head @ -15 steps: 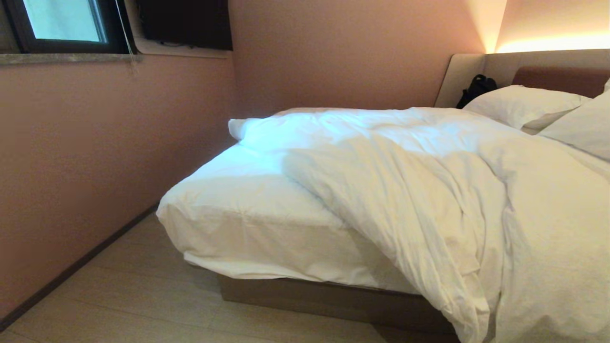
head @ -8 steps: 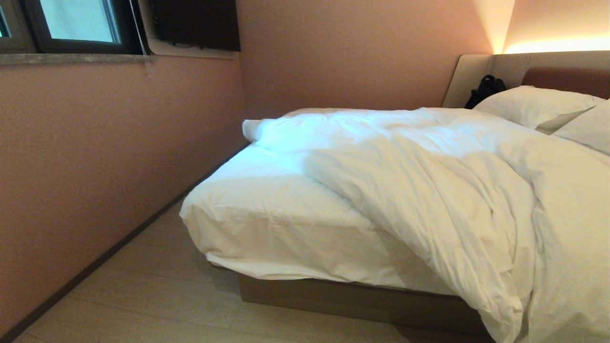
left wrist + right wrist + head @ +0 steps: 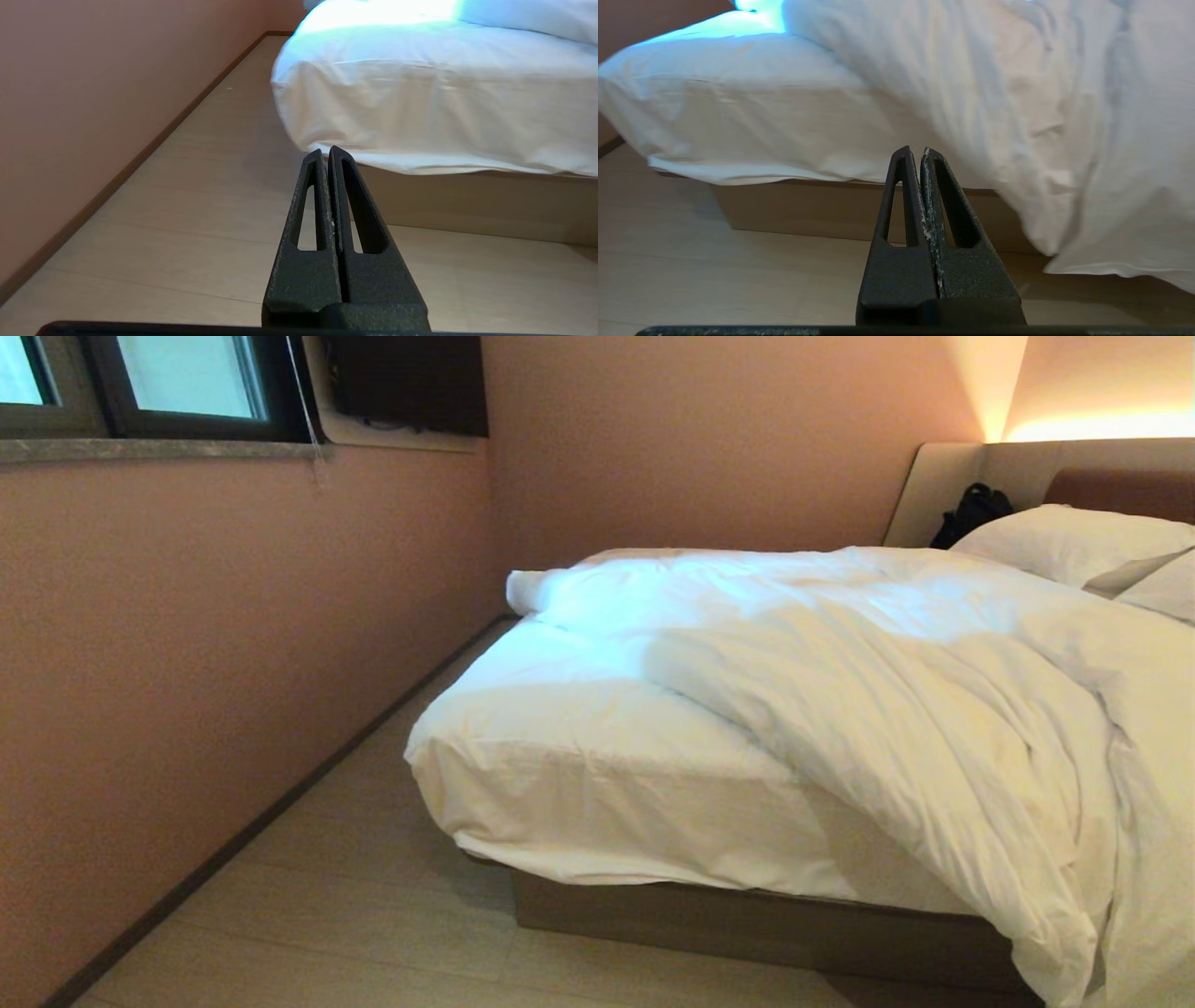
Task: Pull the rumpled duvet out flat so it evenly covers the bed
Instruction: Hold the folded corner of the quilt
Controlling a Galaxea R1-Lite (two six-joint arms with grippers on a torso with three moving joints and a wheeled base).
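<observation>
With the left gripper (image 3: pixel 325 151) and right gripper (image 3: pixel 915 151) both pressed together and holding nothing, well above the floor, the duvet (image 3: pixel 896 709) lay bunched on the right of the bed (image 3: pixel 747 924), so a bad pinch might have tugged the fitted sheet (image 3: pixel 560 747) loose instead.

The duvet (image 3: pixel 896 691) is plain white, as are the fitted sheet (image 3: pixel 579 775) and pillows (image 3: pixel 1074 541). The bed (image 3: pixel 747 924) has a tan base; the walls (image 3: pixel 233 616) are dusty pink, the floor (image 3: pixel 327 915) pale wood. Both grippers, left (image 3: pixel 325 150) and right (image 3: pixel 914 150), are speckled black.
</observation>
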